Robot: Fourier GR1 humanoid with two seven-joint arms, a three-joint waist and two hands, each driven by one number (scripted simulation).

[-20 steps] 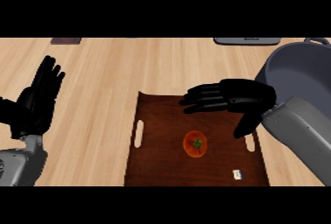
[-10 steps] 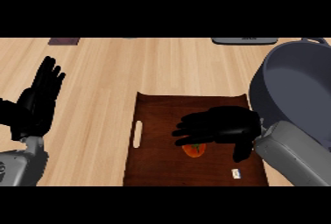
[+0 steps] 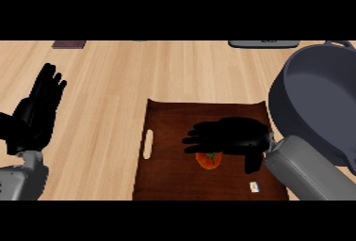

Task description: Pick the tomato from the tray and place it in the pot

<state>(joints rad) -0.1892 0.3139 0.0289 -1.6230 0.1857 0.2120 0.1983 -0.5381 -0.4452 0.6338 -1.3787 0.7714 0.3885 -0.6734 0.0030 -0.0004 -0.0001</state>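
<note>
The right hand hovered over the tomato on the tray, fingers released, beside the pot.

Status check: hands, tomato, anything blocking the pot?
Right hand over red tomato on dark brown tray, not gripping. Left hand open, resting at left. Grey pot unobstructed.

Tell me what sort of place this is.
Most likely a kitchen counter: a light wooden top, a large grey pot, and a tomato on a dark brown tray.
</note>
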